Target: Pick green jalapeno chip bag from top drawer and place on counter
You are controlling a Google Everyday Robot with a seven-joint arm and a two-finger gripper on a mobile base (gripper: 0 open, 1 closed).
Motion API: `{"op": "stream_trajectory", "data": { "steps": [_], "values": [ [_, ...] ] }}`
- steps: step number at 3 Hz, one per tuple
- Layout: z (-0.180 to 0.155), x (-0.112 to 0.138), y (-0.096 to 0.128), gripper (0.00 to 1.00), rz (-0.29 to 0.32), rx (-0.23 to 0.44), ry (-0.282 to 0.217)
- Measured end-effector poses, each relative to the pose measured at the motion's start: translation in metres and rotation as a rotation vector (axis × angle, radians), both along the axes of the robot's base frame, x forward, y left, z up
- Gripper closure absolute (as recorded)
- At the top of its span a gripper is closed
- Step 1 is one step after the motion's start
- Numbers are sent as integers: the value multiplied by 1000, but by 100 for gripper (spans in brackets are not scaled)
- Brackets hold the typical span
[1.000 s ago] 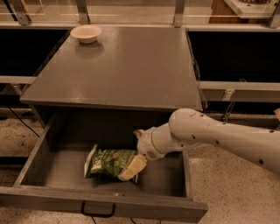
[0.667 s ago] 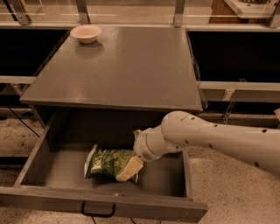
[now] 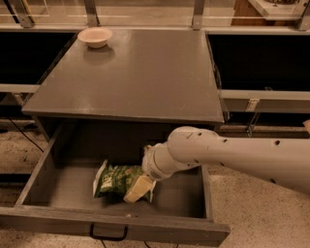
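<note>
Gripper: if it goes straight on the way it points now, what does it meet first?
The gripper points down and left inside the top drawer, right at the right end of the green jalapeno chip bag. The bag comes first, probably with the drawer floor just beneath it, though depth is unclear.

speckled floor (image 3: pixel 252 213) at both sides. dark bays (image 3: pixel 256 58) flank the middle, with grey rails (image 3: pixel 264 94) across them and metal posts (image 3: pixel 197 12) along the back. dim warm light. the gripper (image 3: pixel 137 189) hangs low at centre.
</note>
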State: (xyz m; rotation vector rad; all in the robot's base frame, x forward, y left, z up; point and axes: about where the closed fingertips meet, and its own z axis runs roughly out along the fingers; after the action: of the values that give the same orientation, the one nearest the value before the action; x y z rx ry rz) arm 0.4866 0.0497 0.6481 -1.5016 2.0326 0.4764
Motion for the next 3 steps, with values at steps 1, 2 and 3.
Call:
{"op": "stream_trajectory", "data": {
  "steps": [1,2,3],
  "values": [
    [-10,0,8,0,21,25,28],
    [-23,-2,18,0,49,41,59],
    [-26,-3,20,0,55,44,63]
  ]
}}
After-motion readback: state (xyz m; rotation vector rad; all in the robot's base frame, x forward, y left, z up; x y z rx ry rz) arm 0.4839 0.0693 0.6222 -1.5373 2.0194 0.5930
